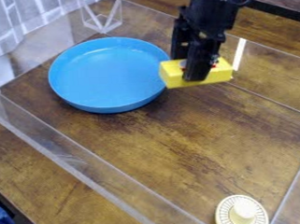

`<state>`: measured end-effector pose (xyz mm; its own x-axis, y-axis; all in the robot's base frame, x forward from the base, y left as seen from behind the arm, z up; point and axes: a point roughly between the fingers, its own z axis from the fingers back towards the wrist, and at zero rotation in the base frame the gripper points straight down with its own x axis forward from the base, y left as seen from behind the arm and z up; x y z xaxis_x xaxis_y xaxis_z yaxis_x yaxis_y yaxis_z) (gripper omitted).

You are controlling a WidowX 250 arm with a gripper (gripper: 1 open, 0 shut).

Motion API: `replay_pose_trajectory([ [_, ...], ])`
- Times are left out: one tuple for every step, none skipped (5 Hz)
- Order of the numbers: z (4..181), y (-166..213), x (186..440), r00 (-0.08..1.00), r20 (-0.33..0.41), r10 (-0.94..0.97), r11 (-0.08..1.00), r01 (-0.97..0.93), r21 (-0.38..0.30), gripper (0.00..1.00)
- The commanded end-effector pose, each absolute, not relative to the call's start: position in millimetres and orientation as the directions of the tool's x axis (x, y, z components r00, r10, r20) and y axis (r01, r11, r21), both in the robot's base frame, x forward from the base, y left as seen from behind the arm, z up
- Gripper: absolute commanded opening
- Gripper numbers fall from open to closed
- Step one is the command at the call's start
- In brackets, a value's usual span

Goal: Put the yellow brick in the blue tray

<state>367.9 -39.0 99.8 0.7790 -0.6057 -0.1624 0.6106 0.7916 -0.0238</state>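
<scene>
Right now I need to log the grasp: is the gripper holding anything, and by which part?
Yes: the gripper is shut on the yellow brick, clamped from above about mid-length, beside the blue tray.

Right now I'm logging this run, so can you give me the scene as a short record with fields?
gripper: shut on the yellow brick, pointing down
yellow brick: held clear of the table, at the right rim of the blue tray
blue tray: empty, on the wooden table
wooden table: brown planks
cream disc: at the table's near edge, far from the gripper
task state: brick not yet in the tray
</scene>
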Motion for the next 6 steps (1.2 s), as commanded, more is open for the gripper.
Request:
replay_pose_trajectory([
  [139.8, -35, 374, 0.8, -0.05, -0.598, 0.799, 0.6, 0.041, 0.0],
  [136.3, -35, 373, 0.798, -0.05, -0.6, 0.798, 0.602, 0.036, 0.0],
  [133.0, -36, 372, 0.798, -0.05, -0.601, 0.798, 0.602, 0.031, 0.0],
  [129.6, -37, 370, 0.797, -0.051, -0.601, 0.797, 0.603, 0.026, 0.0],
  [126.2, -38, 370, 0.797, -0.051, -0.602, 0.797, 0.604, 0.021, 0.0],
  [123.6, -38, 369, 0.795, -0.053, -0.604, 0.796, 0.606, 0.013, 0.0],
])
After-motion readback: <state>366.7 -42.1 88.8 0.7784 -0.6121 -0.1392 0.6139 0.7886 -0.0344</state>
